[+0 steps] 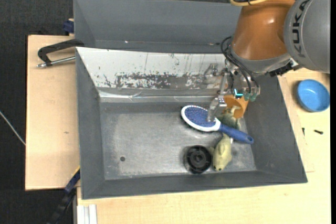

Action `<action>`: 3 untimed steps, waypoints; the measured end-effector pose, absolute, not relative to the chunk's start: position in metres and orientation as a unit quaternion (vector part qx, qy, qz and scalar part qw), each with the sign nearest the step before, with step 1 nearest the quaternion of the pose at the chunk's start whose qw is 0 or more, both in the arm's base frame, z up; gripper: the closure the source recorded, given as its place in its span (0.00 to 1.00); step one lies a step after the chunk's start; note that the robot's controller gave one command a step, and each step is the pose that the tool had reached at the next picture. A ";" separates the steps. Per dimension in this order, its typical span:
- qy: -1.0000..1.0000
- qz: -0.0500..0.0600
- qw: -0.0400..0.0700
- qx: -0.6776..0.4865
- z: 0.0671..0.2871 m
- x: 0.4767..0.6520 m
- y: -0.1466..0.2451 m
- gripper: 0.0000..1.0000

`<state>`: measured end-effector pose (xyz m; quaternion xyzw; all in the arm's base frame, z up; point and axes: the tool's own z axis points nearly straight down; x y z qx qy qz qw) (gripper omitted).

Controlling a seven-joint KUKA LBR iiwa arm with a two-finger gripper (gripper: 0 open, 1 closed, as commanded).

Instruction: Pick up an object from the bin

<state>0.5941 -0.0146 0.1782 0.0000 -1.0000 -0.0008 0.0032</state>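
Hairbrush [201, 117], blue, just beside jaws

Right of the frame's centre, the gripper [220, 106] hangs low inside the grey bin [136, 136], just above the head of a blue-and-white hairbrush [200, 117] whose blue handle points lower right. A small orange thing [237, 108] lies just to the gripper's right. Below the brush, a black round part [197, 159] and a pale yellowish lump [222, 153] sit side by side.
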 end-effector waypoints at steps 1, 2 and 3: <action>-1.000 -0.001 0.001 -0.001 0.074 0.571 -0.017 0.00; -1.000 0.000 -0.002 0.000 0.078 0.573 -0.017 1.00; -1.000 0.000 -0.007 -0.028 0.230 0.573 -0.045 1.00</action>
